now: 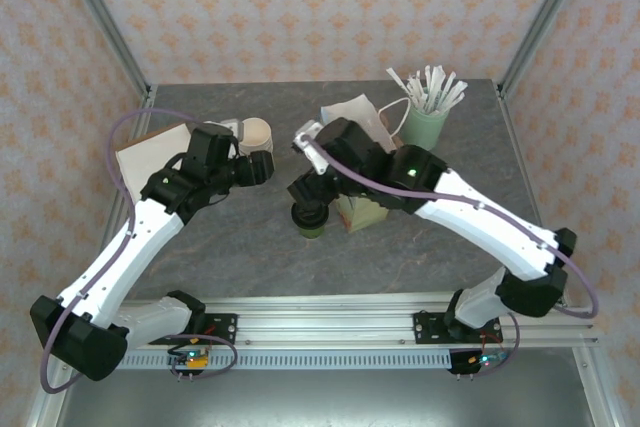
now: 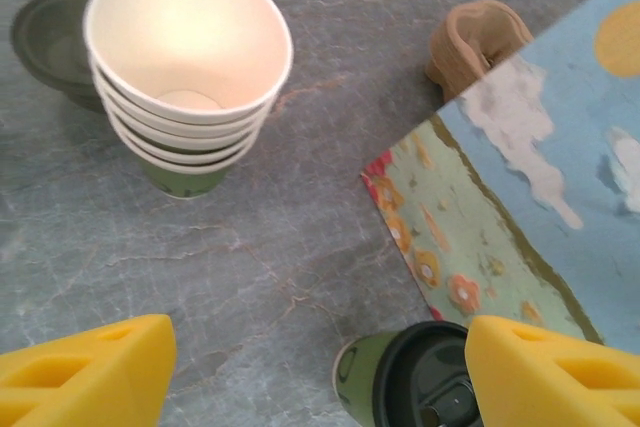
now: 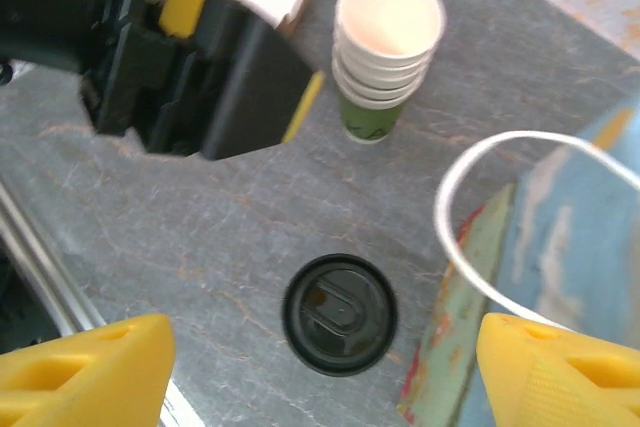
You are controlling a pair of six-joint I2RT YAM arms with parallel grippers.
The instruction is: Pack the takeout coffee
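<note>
The takeout coffee (image 1: 311, 219) stands upright on the grey table, a green-sided cup with a round black lid (image 3: 339, 314). My right gripper (image 3: 320, 379) hangs over it, open, with the lid between the yellow fingertips and clear of both. The same cup (image 2: 405, 382) sits low in the left wrist view, partly hidden behind one fingertip. My left gripper (image 2: 320, 379) is open with nothing held, hovering near the lidless cup stack (image 2: 185, 57). A patterned paper bag (image 3: 560, 237) with a white handle stands just right of the coffee.
The cup stack (image 1: 255, 133) stands at the back centre, with a dark lid (image 2: 50, 37) beside it. A brown moulded piece (image 2: 476, 42) lies near the bag (image 2: 540, 197). A mint-green cup of white sticks (image 1: 424, 125) is back right. A cardboard box (image 1: 152, 150) is at left.
</note>
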